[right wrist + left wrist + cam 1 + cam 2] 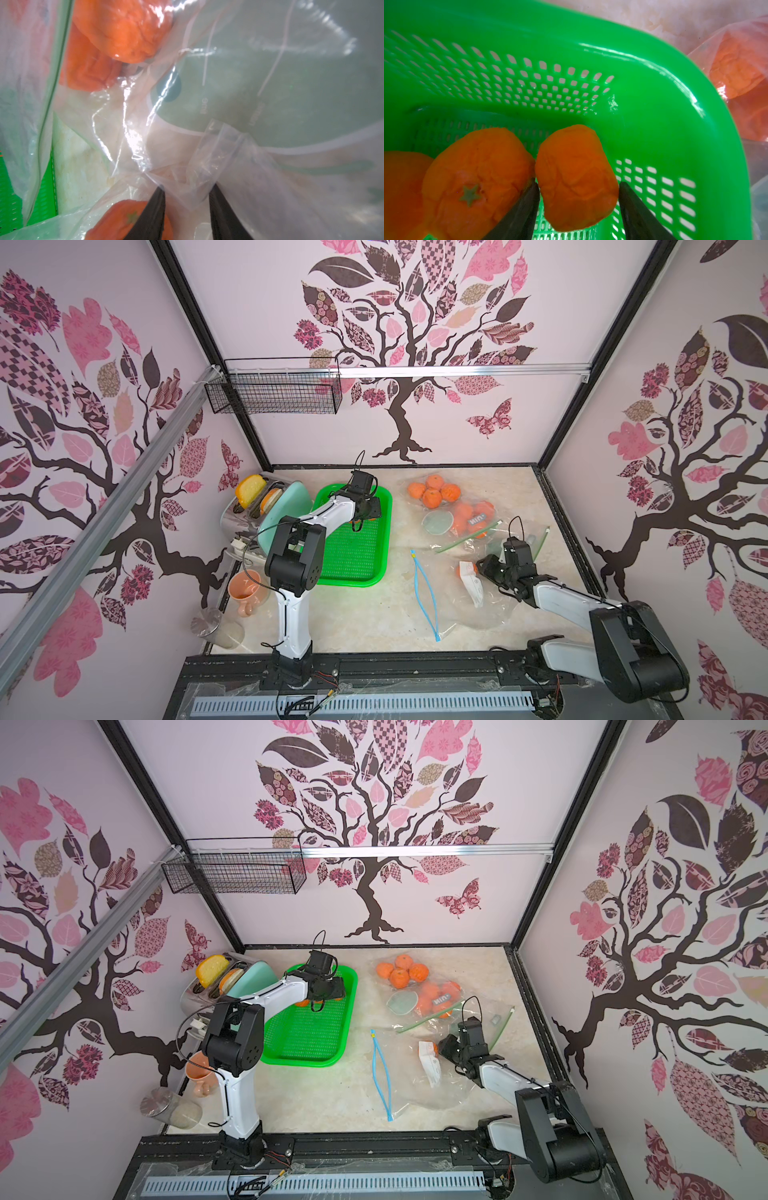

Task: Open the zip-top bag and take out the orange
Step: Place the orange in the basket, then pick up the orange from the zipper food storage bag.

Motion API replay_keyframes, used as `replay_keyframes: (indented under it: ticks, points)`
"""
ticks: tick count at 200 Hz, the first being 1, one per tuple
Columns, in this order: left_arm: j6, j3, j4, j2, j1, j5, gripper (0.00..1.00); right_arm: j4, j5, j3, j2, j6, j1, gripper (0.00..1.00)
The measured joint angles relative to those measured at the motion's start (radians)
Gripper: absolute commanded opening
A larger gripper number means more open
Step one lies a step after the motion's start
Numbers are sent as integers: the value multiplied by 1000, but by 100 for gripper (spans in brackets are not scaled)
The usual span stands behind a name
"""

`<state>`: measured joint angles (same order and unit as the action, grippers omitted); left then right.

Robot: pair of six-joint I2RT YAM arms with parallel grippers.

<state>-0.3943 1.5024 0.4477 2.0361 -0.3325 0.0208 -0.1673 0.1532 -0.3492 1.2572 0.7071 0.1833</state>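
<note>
The orange (575, 176) sits between the fingers of my left pincer (578, 182), low inside the green tray (654, 104). It is touching a second orange (473, 176) that shows its star-shaped stem, and a third orange (400, 187) lies just past that one. My fingers stand at the skin on either side of the fruit. I cannot tell whether they are clamped on it or only flank it.

In both top views the tray (357, 556) lies on the worktop (374, 614), left of the bags.

My right pincer (187, 191) is part open around a bunched fold of the zip-top bag (453, 614). This clear bag lies flat near the worktop's front, and its blue zip (426, 593) is parted in a long loop. Film gathers in pleats at my fingertips. One bagged orange (124, 220) rests inside under the film beside them, next to a white label (471, 585).

Behind it is a green-zipped bag (465, 522) holding several oranges, and farther back lies another cluster of bagged fruit (434, 491).

A toaster (249, 510) and a peach mug (245, 593) stand along the left edge.
</note>
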Motion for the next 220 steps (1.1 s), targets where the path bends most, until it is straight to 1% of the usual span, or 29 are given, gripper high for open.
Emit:
replay_keyframes:
  ticks: [41, 59, 69, 80, 101, 121, 132, 151, 161, 170, 198, 208, 220]
  points:
    - [8, 8, 40, 0, 0, -17, 67, 0, 0, 0, 0, 0, 0, 39]
    - [7, -9, 54, -34, 0, -32, 65, 0, -1, 0, 0, 0, 0, 40]
    - [6, -35, 57, -79, -3, -37, 64, 0, -3, 0, 0, 0, 1, 39]
    - [3, -71, 57, -149, -8, -40, 61, 0, -6, 0, 0, 0, 1, 40]
    - [-2, -161, 48, -332, -44, -43, 54, 2, -12, 0, -3, 0, 2, 40]
    - [-22, -293, 5, -536, -115, -64, 43, 2, -19, 0, -6, 1, 3, 40]
    - [-28, -381, -32, -645, -165, -101, 39, 2, -23, 0, -6, 1, 3, 40]
    - [-42, -504, -67, -760, -240, -182, 33, 2, -23, 0, -6, 3, 3, 40]
    - [-42, -557, -78, -790, -283, -202, 32, 2, -23, 0, -6, 4, 4, 40]
    - [-47, -603, -83, -809, -343, -225, 32, 2, -23, 0, -5, 4, 4, 40]
    - [-47, -687, -89, -812, -507, -259, 31, 2, -25, 0, -5, 4, 4, 40]
    - [-42, -701, -92, -807, -538, -266, 31, 2, -26, 0, -5, 4, 4, 40]
    - [-32, -702, -99, -784, -559, -271, 27, 3, -26, 0, -5, 4, 5, 40]
